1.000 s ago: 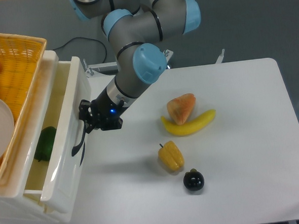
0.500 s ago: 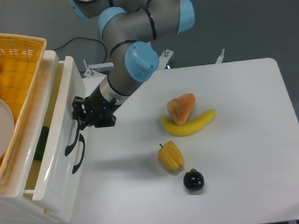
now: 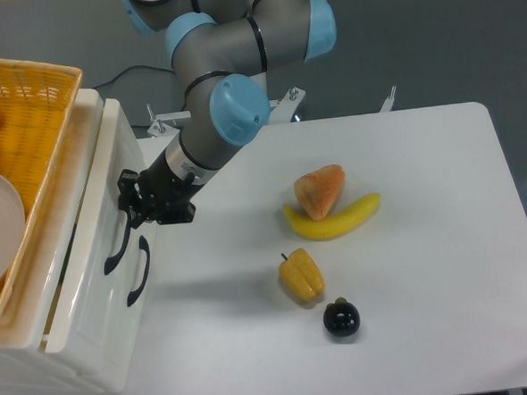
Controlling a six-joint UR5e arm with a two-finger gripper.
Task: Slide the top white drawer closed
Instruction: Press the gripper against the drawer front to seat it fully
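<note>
1. The black two-finger gripper (image 3: 132, 205) presses against the glossy white plastic top drawer (image 3: 100, 234) by its curved black handle (image 3: 116, 249) (finger spacing unreadable)
2. Over the last second the drawer slid inward; only a narrow gap remains

Gripper (image 3: 129, 198) against the top white drawer (image 3: 91, 235) front.

The grey, blue-jointed arm reaches down from 12 o'clock toward 8 o'clock, its black two-finger tool (image 3: 129, 201) angled low, fingers' gap indiscernible.
</note>
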